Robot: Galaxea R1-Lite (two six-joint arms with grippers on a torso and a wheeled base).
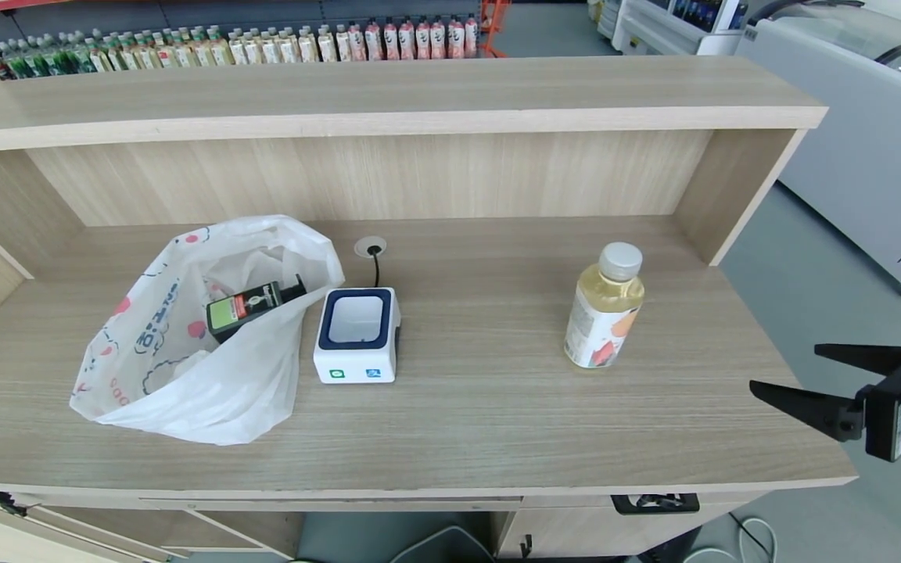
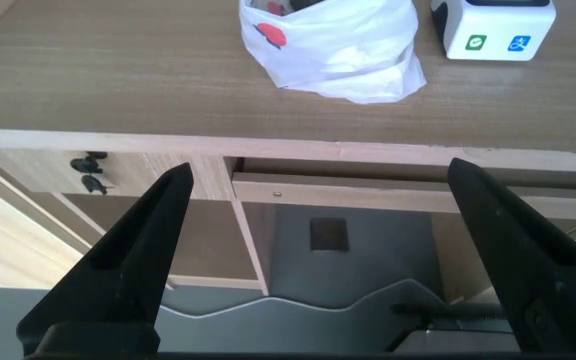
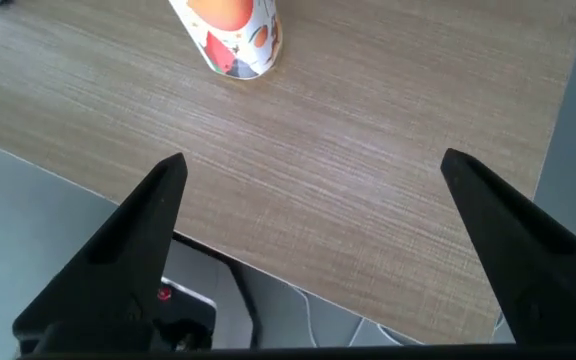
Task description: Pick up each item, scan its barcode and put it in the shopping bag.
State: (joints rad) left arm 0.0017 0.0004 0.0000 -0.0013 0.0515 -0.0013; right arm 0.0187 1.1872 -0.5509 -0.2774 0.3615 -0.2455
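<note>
A clear bottle (image 1: 605, 306) of pale yellow drink with a white cap stands upright on the right of the wooden counter (image 1: 497, 407); its base shows in the right wrist view (image 3: 233, 35). The white shopping bag (image 1: 184, 344) lies open on the left, with a dark item bearing a green label (image 1: 251, 306) inside. Beside the bag sits the white barcode scanner (image 1: 357, 335). My right gripper (image 1: 784, 366) hovers open off the counter's right front corner, short of the bottle, with nothing between its fingers (image 3: 313, 158). My left gripper (image 2: 320, 170) is open below the counter's front edge, facing the bag (image 2: 338, 45) and the scanner (image 2: 493, 25).
A raised wooden back wall and top ledge (image 1: 388, 102) close off the counter behind and at both sides. The scanner's cable runs to a grommet (image 1: 371, 248). A black latch (image 2: 90, 170) and a drawer front sit under the counter edge. A white freezer (image 1: 873, 117) stands to the right.
</note>
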